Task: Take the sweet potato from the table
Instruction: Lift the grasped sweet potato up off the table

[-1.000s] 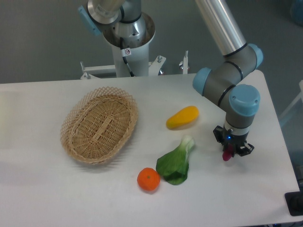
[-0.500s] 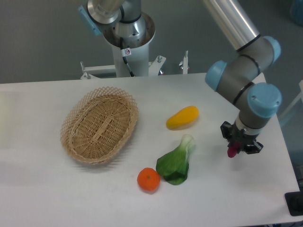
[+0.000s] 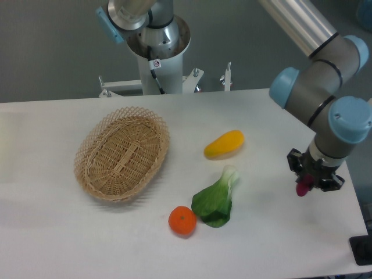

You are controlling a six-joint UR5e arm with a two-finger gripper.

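End effector hides most of sweet potato.

A wicker basket sits left of a yellow vegetable, bok choy and an orange.

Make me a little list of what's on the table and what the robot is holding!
holder: gripper, jaws shut on the sweet potato
sweet potato: dark pink tip poking out below the jaws, near the table's right edge
basket: left side, nothing in it
yellow vegetable: middle, lying loose
leafy green: below the yellow vegetable
orange fruit: beside the leafy green, on its left
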